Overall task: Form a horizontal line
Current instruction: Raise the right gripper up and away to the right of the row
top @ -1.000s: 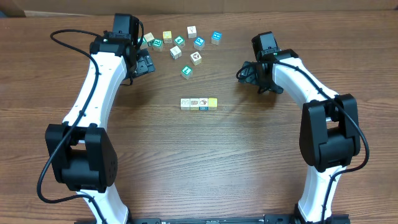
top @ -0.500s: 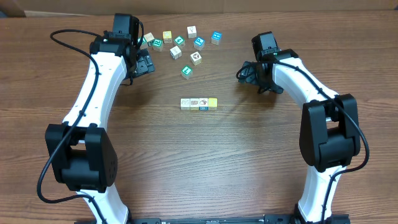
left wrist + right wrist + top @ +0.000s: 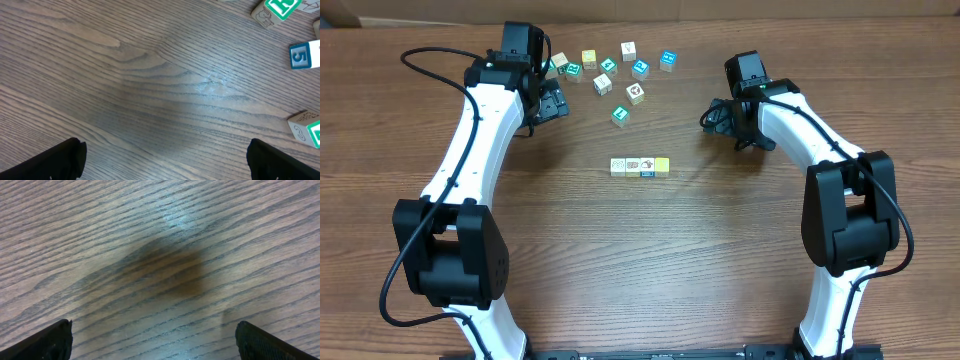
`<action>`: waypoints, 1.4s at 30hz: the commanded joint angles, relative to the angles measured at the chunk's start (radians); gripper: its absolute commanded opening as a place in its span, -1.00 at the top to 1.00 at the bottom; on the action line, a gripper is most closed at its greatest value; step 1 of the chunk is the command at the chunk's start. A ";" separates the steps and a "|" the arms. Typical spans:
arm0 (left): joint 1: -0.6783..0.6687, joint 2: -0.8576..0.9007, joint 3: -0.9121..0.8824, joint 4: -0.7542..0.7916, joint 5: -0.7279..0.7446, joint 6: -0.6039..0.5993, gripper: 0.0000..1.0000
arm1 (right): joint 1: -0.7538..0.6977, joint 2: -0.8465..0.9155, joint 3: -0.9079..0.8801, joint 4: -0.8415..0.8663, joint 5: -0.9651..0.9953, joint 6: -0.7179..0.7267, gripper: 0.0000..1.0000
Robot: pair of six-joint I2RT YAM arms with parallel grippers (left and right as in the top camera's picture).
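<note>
My left claw [image 3: 553,101] hung spread and empty over the desk [image 3: 650,260] at far left, beside the loose blocks [image 3: 608,66] scattered toward the far edge. My right claw [image 3: 712,117] was spread and empty too, at far right. Between them, nearer, the row of blocks [image 3: 640,166] lay touching, left to right.

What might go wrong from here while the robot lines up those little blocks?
The loose blocks lie crowded together, so the open left gripper may knock neighbours while taking one. Adding a block to the row of four could nudge it crooked, since its blocks sit tight together.
</note>
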 commanded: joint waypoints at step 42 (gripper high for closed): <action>-0.009 0.013 0.024 -0.002 -0.013 0.001 -1.00 | 0.012 -0.110 -0.005 -0.057 0.026 0.003 -1.00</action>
